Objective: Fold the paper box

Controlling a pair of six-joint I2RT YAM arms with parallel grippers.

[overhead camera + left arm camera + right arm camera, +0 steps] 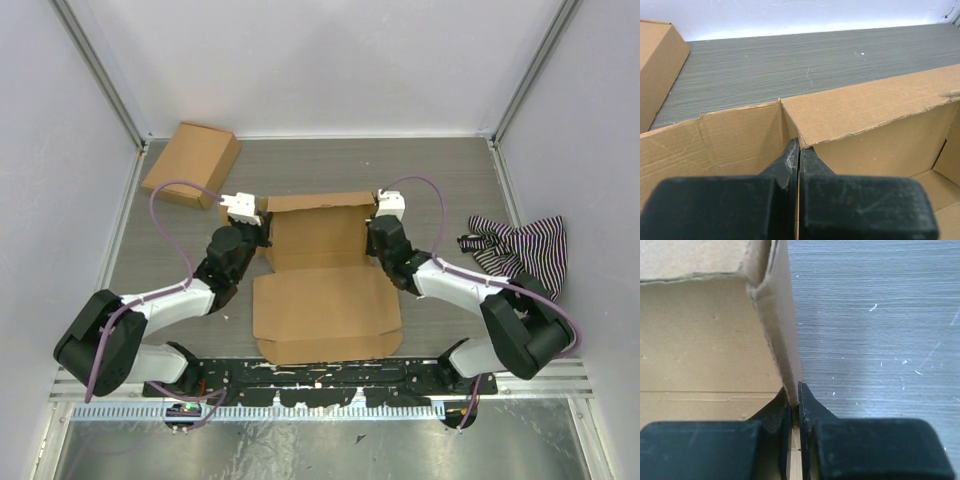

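Observation:
The paper box [325, 310] lies mid-table, a brown cardboard sheet with its back and side walls raised and a broad flap flat toward the near edge. My left gripper [265, 232] is at the box's left wall. In the left wrist view that gripper [800, 146] is shut on a thin cardboard edge at the back-left corner of the box [865, 107]. My right gripper [373, 232] is at the right wall. The right wrist view shows this gripper [794, 390] shut on the upright right side wall [782, 340], one finger inside and one outside.
A smaller ready-made brown box [192, 162] sits at the back left, and its side [655, 65] shows in the left wrist view. A black-and-white striped cloth [520, 250] lies at the right. The grey table [440, 170] is ringed by white enclosure walls.

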